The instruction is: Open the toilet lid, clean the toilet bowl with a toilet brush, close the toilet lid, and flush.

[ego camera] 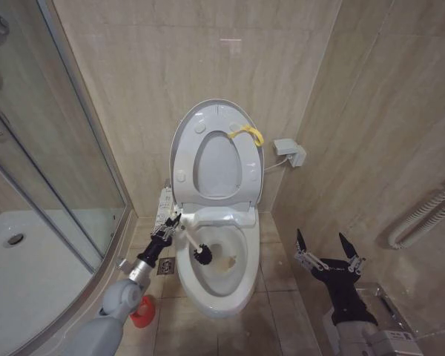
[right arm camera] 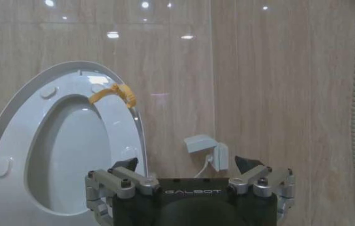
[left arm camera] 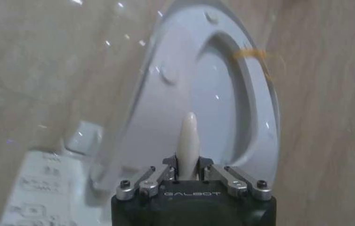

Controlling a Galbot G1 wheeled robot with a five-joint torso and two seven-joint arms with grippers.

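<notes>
- The thin white handle of the toilet brush (ego camera: 193, 248) is clamped between the fingers of the left gripper (ego camera: 172, 223), which are closed on it; in the left wrist view the handle's end is seen poking out past the closed fingers (left arm camera: 158, 176).
- From that grip the handle is angled down over the near left rim, and the dark bristle head is still above the left part of the toilet bowl (ego camera: 221, 300), being brought in.
- The fingers of the right gripper (ego camera: 328, 251) are spread wide with nothing between them; this arm is parked to the right of the toilet, well apart from it, above the floor tiles.
- The toilet lid (ego camera: 187, 141) is raised and leans against the wall, its yellow strap (ego camera: 247, 133) at the top; the seat ring (ego camera: 250, 174) is raised against it too.
- Opening is judged done and scrubbing is judged not yet begun; closing the lid and flushing are left.
- Yellowish-brown staining is seen in the bowl, around its bottom and right side, so cleaning is judged unfinished.
- The red cup holder (ego camera: 142, 311) stands on the floor left of the toilet, beside the left arm, with the brush out of it.
</notes>
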